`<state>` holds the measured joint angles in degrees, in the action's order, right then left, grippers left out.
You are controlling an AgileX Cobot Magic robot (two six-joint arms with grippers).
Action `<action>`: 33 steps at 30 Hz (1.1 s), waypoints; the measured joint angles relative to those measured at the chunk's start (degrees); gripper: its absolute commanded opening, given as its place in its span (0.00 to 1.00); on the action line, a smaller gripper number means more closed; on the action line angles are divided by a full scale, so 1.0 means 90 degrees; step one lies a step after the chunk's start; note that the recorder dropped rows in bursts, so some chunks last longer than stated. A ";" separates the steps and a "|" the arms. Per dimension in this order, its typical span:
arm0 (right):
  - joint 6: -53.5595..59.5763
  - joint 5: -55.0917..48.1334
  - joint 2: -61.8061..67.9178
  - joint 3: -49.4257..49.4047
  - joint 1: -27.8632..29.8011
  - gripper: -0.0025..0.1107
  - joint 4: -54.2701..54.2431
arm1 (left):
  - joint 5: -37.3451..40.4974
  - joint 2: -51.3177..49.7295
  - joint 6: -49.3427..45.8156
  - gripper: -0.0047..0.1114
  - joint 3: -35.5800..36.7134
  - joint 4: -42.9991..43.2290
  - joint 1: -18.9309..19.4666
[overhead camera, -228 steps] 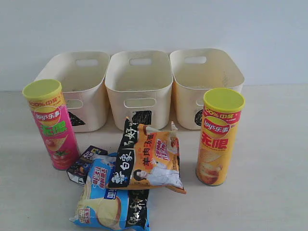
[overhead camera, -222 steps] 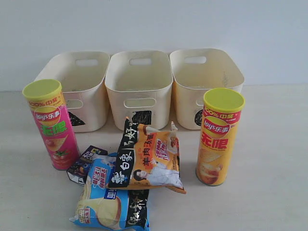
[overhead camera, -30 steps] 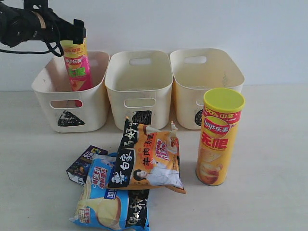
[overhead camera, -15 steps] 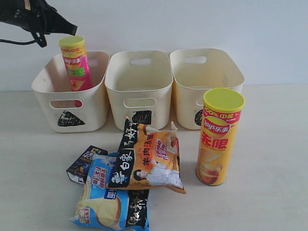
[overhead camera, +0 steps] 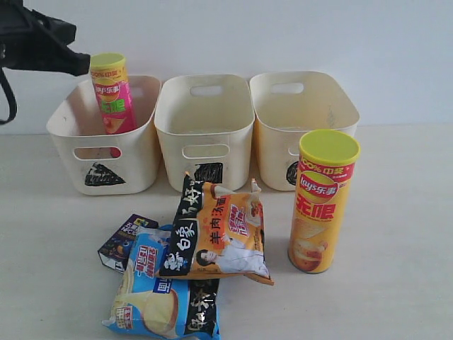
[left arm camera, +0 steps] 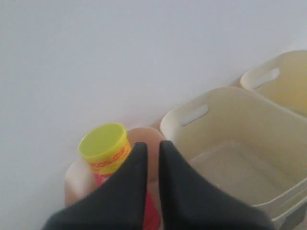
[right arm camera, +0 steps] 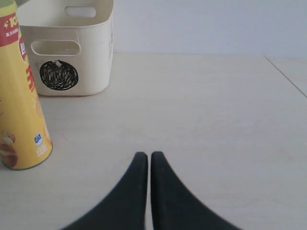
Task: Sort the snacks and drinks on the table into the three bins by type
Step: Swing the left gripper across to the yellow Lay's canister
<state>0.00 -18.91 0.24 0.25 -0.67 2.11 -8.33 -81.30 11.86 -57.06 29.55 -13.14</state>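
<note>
The pink can (overhead camera: 112,95) stands slightly tilted in the left bin (overhead camera: 138,159). The left claw (left arm camera: 151,145) is closed on nothing, just beside the lid (left arm camera: 104,141). A sideways swing could clip the lid and topple the can. The right claw (right arm camera: 146,155), closed and empty, sits low over the counter (right arm camera: 216,120) near the yellow can (right arm camera: 19,96).

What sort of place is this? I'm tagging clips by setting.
Probably a robot test bench rather than a home or shop: a plain pale table against a blank white wall, three identical cream bins with hand-scribbled marks, and a black robot arm.
</note>
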 measured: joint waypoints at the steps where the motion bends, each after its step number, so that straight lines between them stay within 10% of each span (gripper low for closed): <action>1: 0.0000 0.0000 0.0000 0.0000 0.0000 0.02 0.0000 | -0.0494 0.0063 0.0031 0.09 0.0282 0.0000 0.0000; 12: 0.0000 0.0000 0.0000 0.0000 0.0000 0.02 0.0000 | -0.4388 -0.0366 0.2291 0.09 0.1190 0.2543 0.0000; 25: 0.0000 0.0000 0.0000 0.0000 0.0000 0.02 0.0000 | -0.5215 -0.1320 0.2929 0.12 0.1202 0.4167 -0.0830; 33: 0.0000 0.0000 0.0000 0.0000 0.0000 0.02 0.0000 | -0.4761 -0.1999 0.2852 0.63 0.0962 0.3890 -0.1709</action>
<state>0.00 -18.91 0.24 0.25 -0.67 2.11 -51.18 -99.29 37.53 -48.40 64.57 -28.51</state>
